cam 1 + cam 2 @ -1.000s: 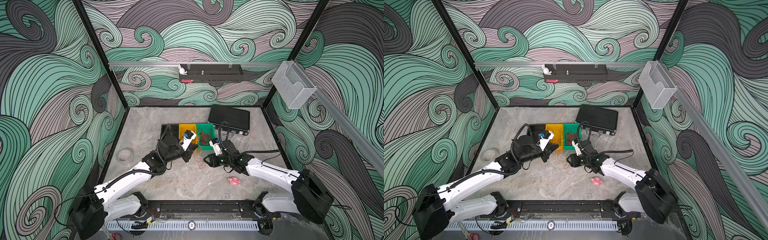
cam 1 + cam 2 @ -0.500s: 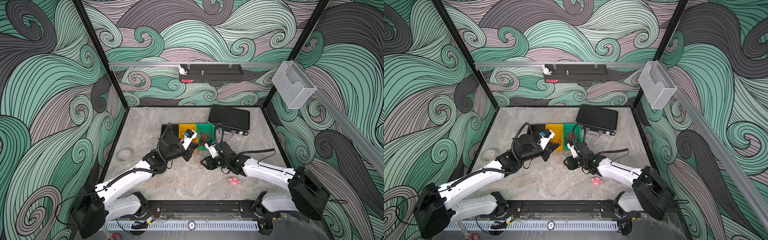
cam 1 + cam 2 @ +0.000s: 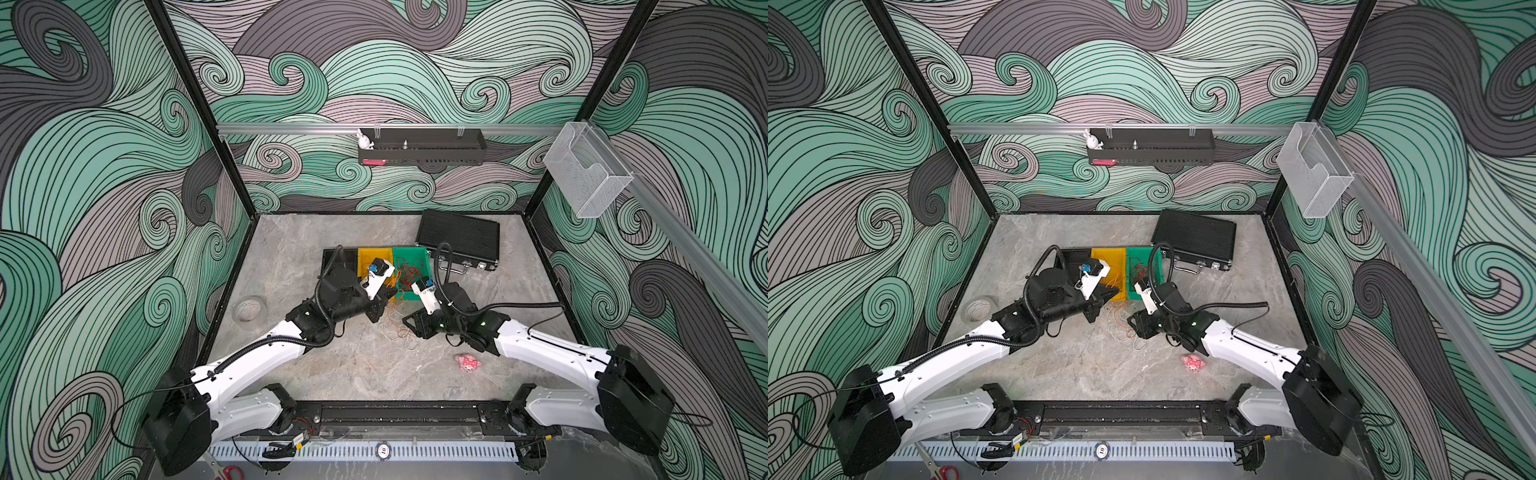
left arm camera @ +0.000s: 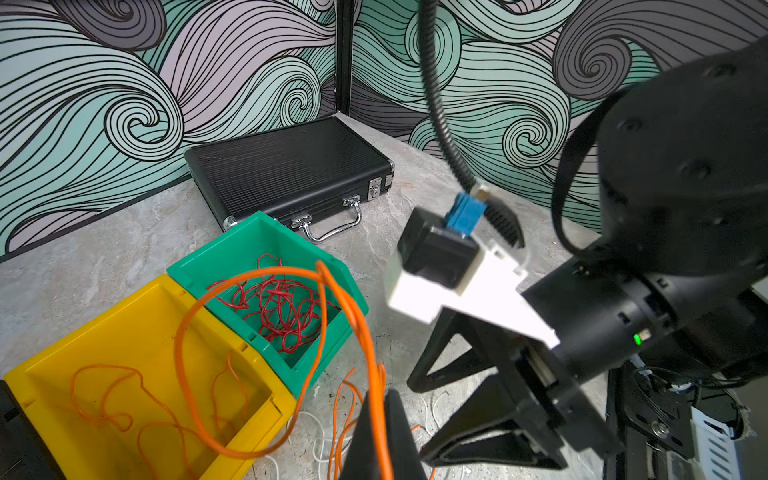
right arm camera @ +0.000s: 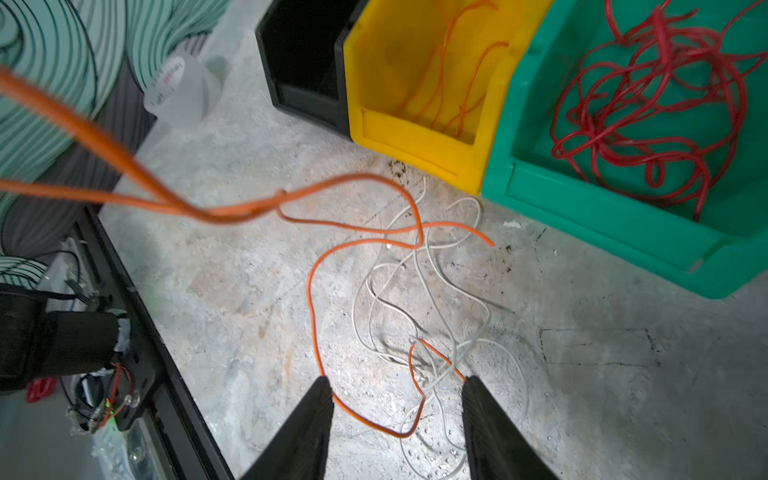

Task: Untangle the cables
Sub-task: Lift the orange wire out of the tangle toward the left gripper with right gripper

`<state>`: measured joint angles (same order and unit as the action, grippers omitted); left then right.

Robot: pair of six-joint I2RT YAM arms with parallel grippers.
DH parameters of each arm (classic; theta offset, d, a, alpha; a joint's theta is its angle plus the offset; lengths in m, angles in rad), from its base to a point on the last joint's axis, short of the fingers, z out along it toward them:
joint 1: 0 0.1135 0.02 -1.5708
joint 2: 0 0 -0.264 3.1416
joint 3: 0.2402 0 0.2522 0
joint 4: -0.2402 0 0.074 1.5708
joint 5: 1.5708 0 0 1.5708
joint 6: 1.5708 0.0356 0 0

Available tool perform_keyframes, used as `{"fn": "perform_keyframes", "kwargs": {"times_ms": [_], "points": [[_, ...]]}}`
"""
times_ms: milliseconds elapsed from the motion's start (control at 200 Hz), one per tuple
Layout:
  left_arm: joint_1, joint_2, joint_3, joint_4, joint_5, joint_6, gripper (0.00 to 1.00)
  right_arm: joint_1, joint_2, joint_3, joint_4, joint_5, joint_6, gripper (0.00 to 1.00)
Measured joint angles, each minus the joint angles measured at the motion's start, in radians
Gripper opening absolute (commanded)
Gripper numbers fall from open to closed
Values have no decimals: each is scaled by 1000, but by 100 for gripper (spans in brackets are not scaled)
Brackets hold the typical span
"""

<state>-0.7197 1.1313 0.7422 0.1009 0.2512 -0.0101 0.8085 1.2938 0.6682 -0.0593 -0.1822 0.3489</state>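
Hold still the orange cable (image 4: 274,271) clenched in left end effector (image 4: 380,432); reach for it with released right end effector (image 5: 397,382).

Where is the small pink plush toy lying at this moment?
In both top views the pink plush toy lies on the table, right of centre, close beside the right arm on its near side, apart from the cables.

I find the cables (image 5: 415,245) partly sorted. A red tangle (image 4: 278,307) lies bunched in the green bin (image 4: 307,378). Thin orange strands (image 4: 104,368) lie loose in the yellow bin (image 4: 124,332). One orange cable (image 4: 266,272) arcs up off the desk (image 5: 249,270), pinched in my left hand (image 4: 382,405). Its tail crosses slack white loops (image 5: 419,274) lying on the desk.
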Motion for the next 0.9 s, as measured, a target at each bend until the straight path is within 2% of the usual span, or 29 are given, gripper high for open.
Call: {"fn": "perform_keyframes", "kwargs": {"times_ms": [280,395,505,665,711,901], "points": [[2,0,8,-2,0,0,0,44,64,8,-15,9,-21,50],[4,0,13,-1,0,0,0,48,66,8,-13,23,-24,38],[4,0,13,-2,0,0,0,51,70,8,-4,40,-32,21],[4,-2,13,-5,0,0,0,53,79,9,-6,71,-34,3],[4,-4,13,-6,-1,0,0,53,68,9,-13,79,-38,0],[4,-24,13,-20,-6,-1,0,55,-51,9,-34,106,-35,0]]}}
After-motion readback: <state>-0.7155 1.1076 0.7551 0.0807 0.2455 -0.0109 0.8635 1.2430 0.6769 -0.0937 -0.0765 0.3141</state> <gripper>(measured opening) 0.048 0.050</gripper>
